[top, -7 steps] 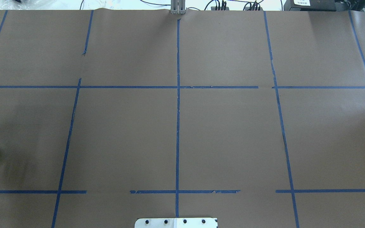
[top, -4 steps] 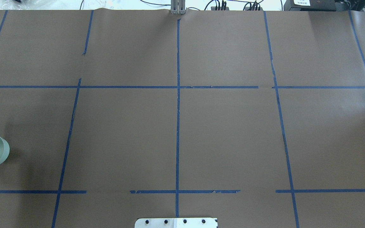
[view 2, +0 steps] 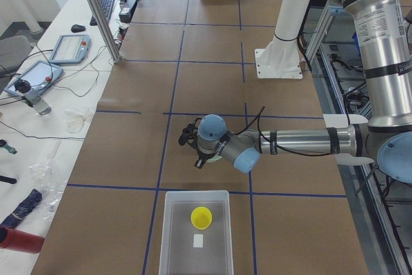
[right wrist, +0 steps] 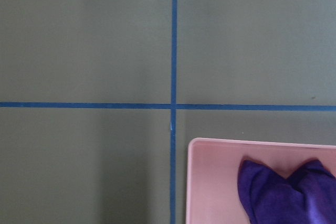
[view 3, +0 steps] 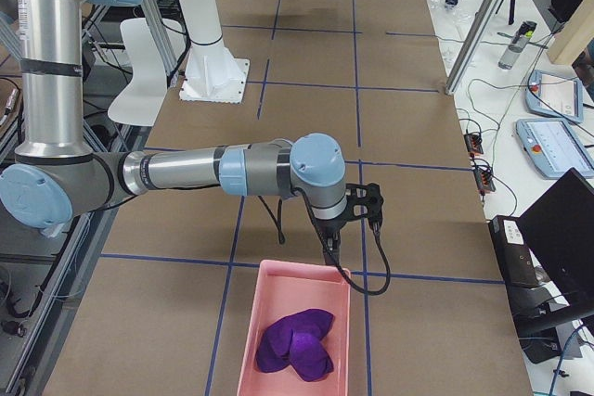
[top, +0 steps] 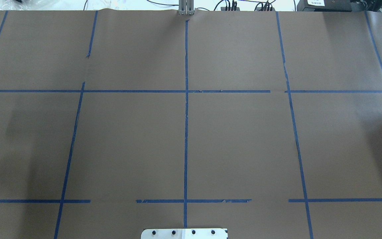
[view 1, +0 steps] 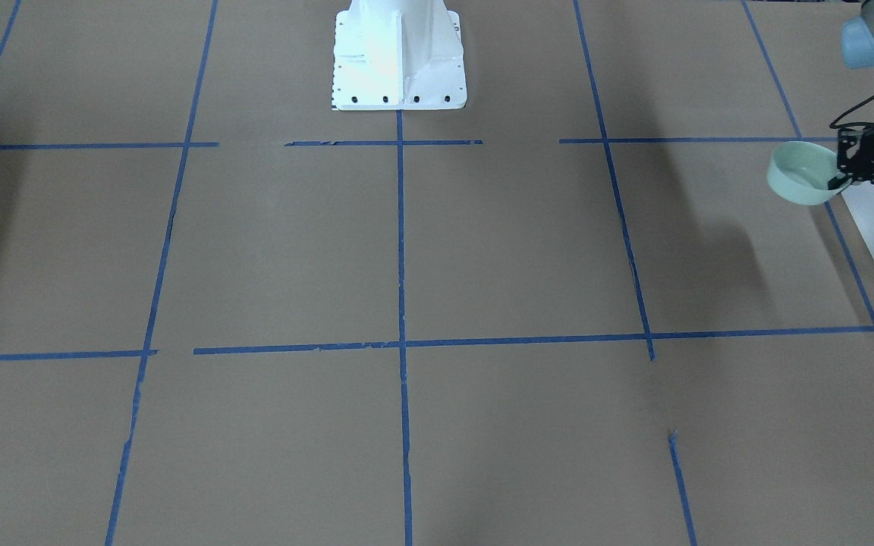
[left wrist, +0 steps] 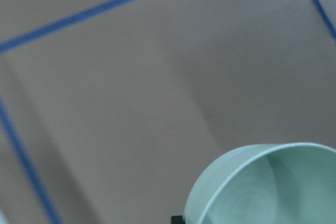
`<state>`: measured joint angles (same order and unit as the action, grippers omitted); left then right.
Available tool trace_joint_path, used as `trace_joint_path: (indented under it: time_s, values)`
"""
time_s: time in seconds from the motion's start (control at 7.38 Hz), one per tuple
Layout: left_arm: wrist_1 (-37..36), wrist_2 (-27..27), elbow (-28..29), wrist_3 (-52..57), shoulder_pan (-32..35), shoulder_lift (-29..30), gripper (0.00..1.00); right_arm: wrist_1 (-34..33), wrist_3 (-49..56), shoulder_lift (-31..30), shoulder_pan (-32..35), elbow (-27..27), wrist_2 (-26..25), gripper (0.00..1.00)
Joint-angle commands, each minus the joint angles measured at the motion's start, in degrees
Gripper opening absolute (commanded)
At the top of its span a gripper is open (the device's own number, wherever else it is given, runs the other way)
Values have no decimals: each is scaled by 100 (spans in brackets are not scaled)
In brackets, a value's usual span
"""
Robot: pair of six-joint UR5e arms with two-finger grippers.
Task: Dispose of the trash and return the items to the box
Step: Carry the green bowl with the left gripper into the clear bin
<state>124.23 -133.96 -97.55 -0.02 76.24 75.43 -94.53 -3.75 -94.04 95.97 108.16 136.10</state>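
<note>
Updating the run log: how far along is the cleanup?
Done: the yellow cup sits in the box, and a purple wad, likely the trash, lies in the pink bin. In hand: the left gripper holds the mint bowl by its rim, beside the box, not over it. Left: move the bowl over the box and release. The right gripper hangs at the pink bin's edge, empty, open or closed unclear.
</note>
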Motion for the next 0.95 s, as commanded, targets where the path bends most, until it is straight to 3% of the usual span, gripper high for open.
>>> trace_joint_path:
  time_s: [0.0, 0.14, 0.41, 0.81]
  values:
    - [-2227, 781, 870, 3152, 1703, 1282, 0, -4, -660, -97, -298, 467, 74, 100]
    - [-2332, 801, 1948, 3975, 2101, 1856, 0, -13, -784, -114, -342, 478, 144, 100]
    - [-2272, 792, 2721, 4483, 2376, 2002, 0, -13, -794, -123, -351, 478, 145, 100]
    - [-1397, 757, 3959, 4977, 2483, 1880, 0, -13, -838, -123, -439, 469, 162, 100]
